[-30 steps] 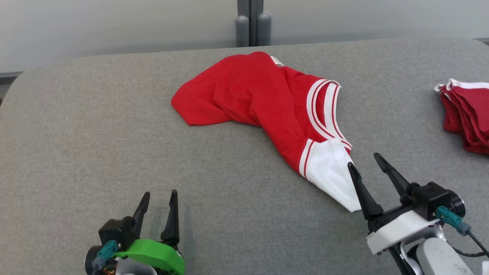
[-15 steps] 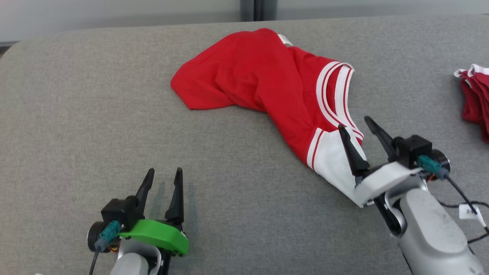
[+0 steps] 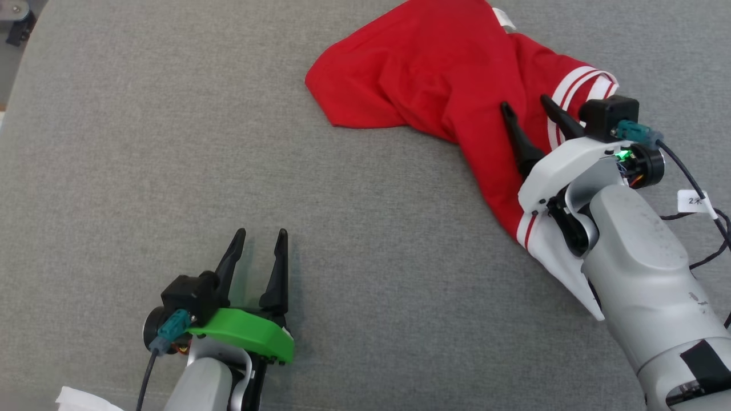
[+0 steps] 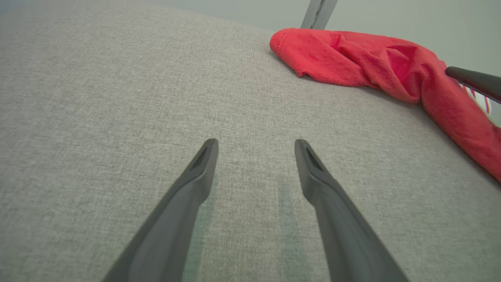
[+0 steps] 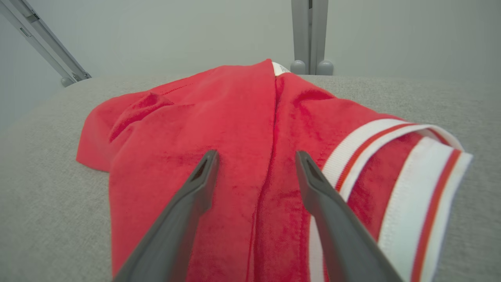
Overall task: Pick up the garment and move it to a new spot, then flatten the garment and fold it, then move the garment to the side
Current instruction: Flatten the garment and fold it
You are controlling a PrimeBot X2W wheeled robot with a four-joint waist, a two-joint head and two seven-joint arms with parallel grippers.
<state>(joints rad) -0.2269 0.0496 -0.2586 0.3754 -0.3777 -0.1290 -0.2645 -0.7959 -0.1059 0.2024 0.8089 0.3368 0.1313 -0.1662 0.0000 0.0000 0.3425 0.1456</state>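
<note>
On the table, far right, red shirt lies crumpled; right pincer open over it, left pincer open, well apart. Soft, light, floppy – prob best pinched at a thick fold

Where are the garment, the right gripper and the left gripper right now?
garment (image 3: pixel 422 74), head view, on its red body panel.
right gripper (image 3: pixel 525 103), head view, midway between its open fingertips, over the garment.
left gripper (image 3: pixel 261 232), head view, midway between its open fingertips.
</note>
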